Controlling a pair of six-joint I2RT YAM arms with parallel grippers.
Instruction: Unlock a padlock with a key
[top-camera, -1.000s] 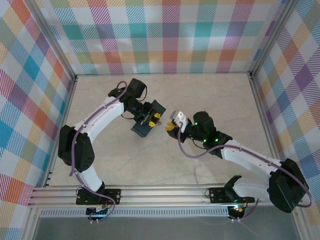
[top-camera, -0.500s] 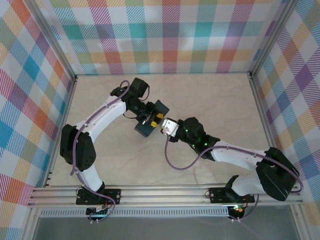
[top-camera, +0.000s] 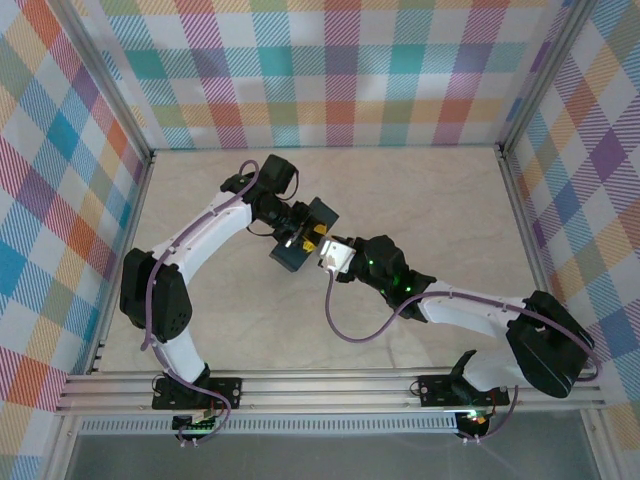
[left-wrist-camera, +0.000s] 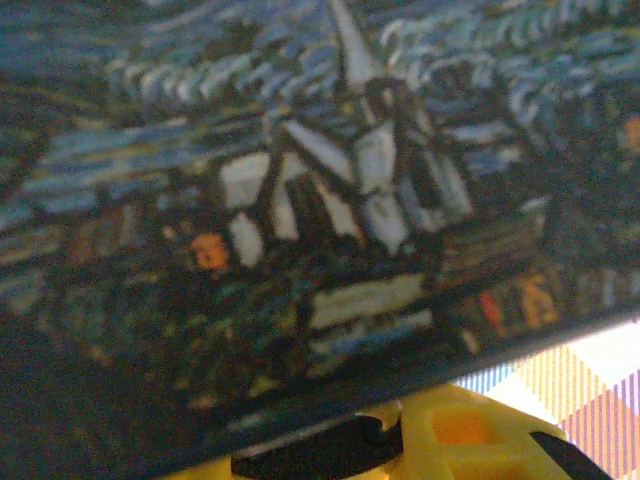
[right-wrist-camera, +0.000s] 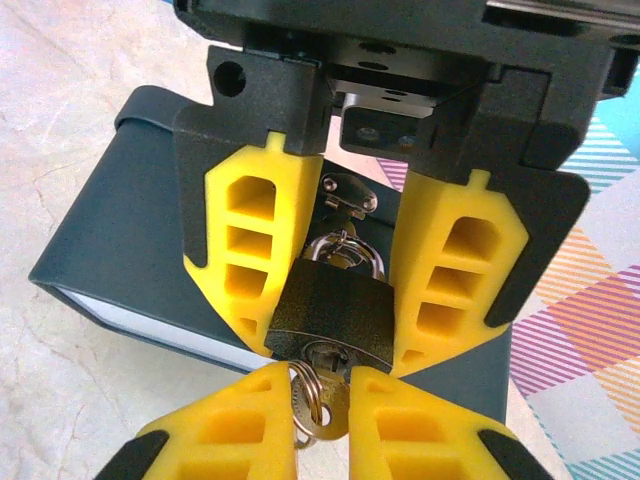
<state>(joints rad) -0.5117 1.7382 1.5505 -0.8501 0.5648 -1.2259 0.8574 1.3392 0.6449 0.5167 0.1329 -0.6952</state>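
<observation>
L gripper clamped on padlock body from both sides. Padlock sits vs dark tin, shackle up by tin's metal latch. R gripper narrow, pinching key at padlock's bottom keyhole. All near table centre, well off edges.

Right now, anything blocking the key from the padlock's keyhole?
Nothing visible. The right gripper pinches the key, whose tip is at the keyway of the padlock, which the left gripper clamps by its body.
</observation>
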